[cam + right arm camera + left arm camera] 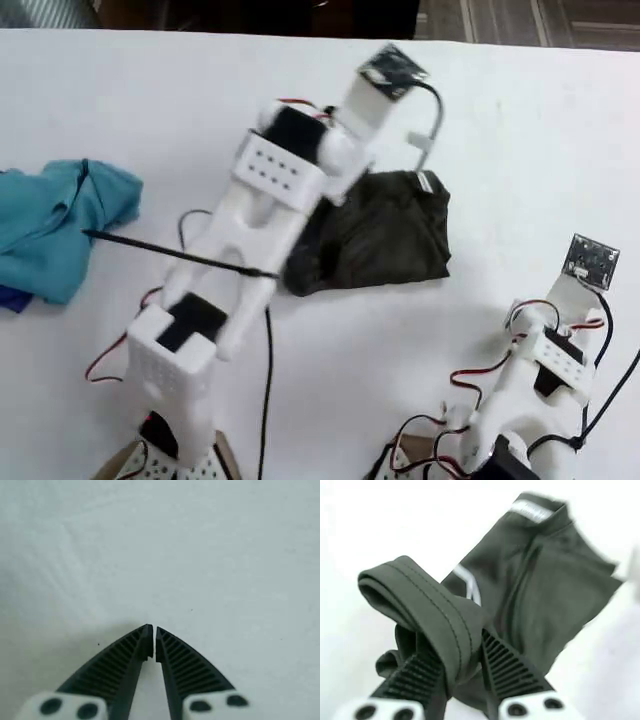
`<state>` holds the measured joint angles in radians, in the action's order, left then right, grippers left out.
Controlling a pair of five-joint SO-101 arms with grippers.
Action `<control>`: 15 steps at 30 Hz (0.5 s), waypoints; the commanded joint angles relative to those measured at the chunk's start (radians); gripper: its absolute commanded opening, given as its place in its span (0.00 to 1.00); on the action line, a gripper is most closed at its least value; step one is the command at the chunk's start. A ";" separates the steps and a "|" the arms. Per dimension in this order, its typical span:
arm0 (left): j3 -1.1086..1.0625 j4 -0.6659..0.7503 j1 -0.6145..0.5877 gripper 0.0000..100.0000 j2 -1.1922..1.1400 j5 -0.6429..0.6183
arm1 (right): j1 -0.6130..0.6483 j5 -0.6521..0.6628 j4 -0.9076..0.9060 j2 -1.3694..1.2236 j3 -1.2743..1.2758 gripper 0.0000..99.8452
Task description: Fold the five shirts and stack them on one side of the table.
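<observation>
Near the middle of the white surface [520, 130], the crumpled dark olive fabric shirt [385, 235] has a hemmed fold pinched in the left gripper [457, 647], its bulk lying beyond, while the right gripper [154, 630] rests closed, farther off.

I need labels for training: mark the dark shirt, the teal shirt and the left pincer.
dark shirt [385, 235], high view, middle of the bunched cloth.
teal shirt [50, 225], high view, middle of its crumpled cloth.
left pincer [456, 647], left wrist view, between its fingertips, clamping the hem.

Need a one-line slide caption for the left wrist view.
Left gripper shut on a folded hem of the dark green shirt over the white table.
</observation>
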<state>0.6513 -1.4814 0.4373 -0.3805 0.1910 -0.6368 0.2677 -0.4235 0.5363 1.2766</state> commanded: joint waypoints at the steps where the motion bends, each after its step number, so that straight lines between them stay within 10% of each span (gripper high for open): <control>1: 0.058 0.061 0.066 0.03 -0.014 -0.032 | 0.004 0.008 0.019 0.030 -0.021 0.02; 15: 0.058 0.219 0.106 0.03 -0.270 -0.117 | 0.004 0.008 0.021 0.030 -0.021 0.02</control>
<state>0.6697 -1.2820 0.5370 -0.6536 0.0836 -0.6368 0.2677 -0.4235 0.5363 1.2766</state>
